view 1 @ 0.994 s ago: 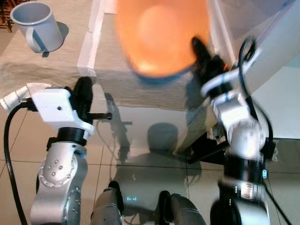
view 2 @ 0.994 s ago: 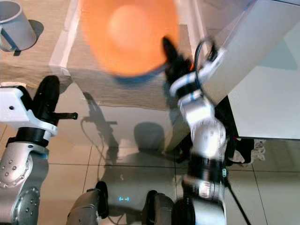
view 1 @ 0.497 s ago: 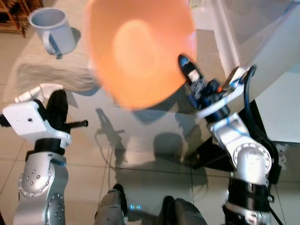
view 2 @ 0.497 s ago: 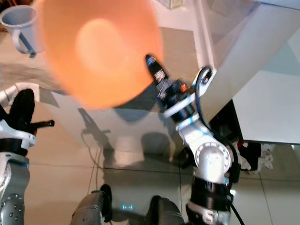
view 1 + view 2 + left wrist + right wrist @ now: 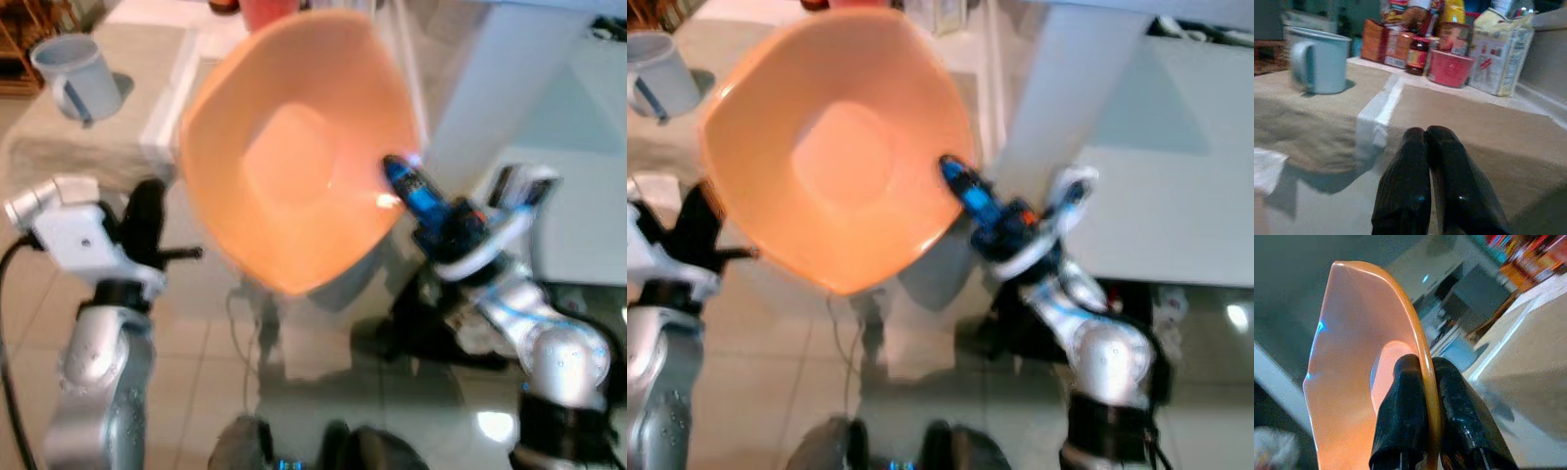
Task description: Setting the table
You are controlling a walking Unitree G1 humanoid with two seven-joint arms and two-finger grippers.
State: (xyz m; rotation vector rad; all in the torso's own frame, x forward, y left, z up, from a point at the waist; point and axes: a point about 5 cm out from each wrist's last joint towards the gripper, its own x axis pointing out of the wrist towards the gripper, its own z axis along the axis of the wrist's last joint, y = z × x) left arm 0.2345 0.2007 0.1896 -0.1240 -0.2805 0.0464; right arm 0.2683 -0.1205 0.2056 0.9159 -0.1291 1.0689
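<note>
A large orange bowl hangs in the air in front of me, its hollow facing my head camera. My right gripper is shut on its rim, one black finger inside the bowl and the other outside. My left gripper is shut with nothing in it, held low before the edge of the table, which wears a beige cloth. A pale blue mug stands on the table's left part.
At the table's far edge stand jars, boxes, a red cup and a white bag. A white strip runs across the cloth. A white table stands to my right. Tiled floor lies below.
The right arm has tilted the bowl so its hollow faces me more squarely. The camera has shifted; the mug sits a little lower in my view. The left arm has moved a little.
</note>
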